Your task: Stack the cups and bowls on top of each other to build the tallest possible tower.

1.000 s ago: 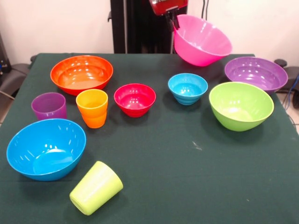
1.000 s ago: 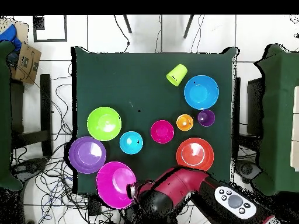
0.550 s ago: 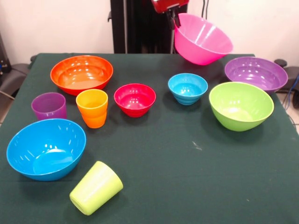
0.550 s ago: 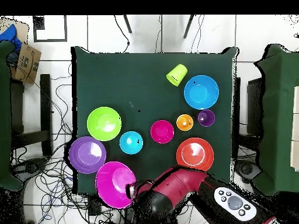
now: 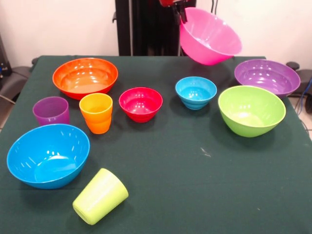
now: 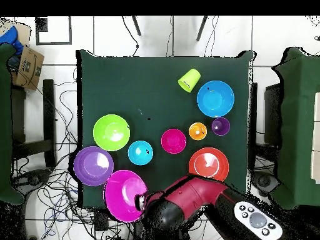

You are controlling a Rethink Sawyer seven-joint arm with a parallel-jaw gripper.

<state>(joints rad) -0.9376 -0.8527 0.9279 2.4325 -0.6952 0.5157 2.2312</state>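
My gripper (image 5: 182,13) is shut on the rim of the big pink bowl (image 5: 210,38), which hangs tilted above the table's far edge; from overhead the gripper (image 6: 142,201) sits at the pink bowl's (image 6: 125,195) side. On the table stand the orange bowl (image 5: 85,75), blue bowl (image 5: 48,154), lime bowl (image 5: 251,109), purple bowl (image 5: 266,76), small red bowl (image 5: 140,103) and small light blue bowl (image 5: 196,91). The purple cup (image 5: 50,110) and orange cup (image 5: 96,112) are upright. The lime cup (image 5: 100,196) lies on its side. No tower is in view.
The green table (image 5: 195,185) is dark cloth with a small white mark near its middle. Chairs and cables (image 6: 56,137) surround it on the floor. A cardboard box (image 6: 26,67) sits off the table's corner.
The gripper has lifted the pink bowl a little higher, so more of the arm has left the front view's top edge. Nothing else on the table has moved.
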